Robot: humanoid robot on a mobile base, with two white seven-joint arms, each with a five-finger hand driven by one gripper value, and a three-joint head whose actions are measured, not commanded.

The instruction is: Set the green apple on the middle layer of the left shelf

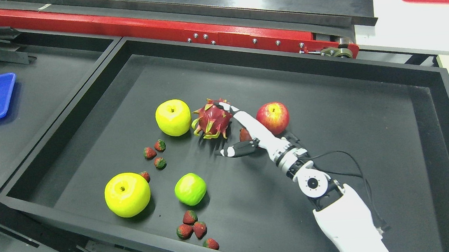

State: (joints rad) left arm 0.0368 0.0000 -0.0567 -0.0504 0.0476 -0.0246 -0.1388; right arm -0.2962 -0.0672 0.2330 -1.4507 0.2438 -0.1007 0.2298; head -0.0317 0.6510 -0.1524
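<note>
My right hand [244,134] is spread, holding nothing, fingertips above the dragon fruit [211,119]. The green apple [190,189] lies in the black tray [90,91], below and left of my hand. I judge the reach comes next: swing down-left and close around it.

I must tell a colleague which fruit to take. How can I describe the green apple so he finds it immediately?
Look in the big black tray, near its front edge. The green apple lies right of the nearer yellow apple and above three strawberries. It is the only bright green fruit, and smaller than both yellow apples.
</note>
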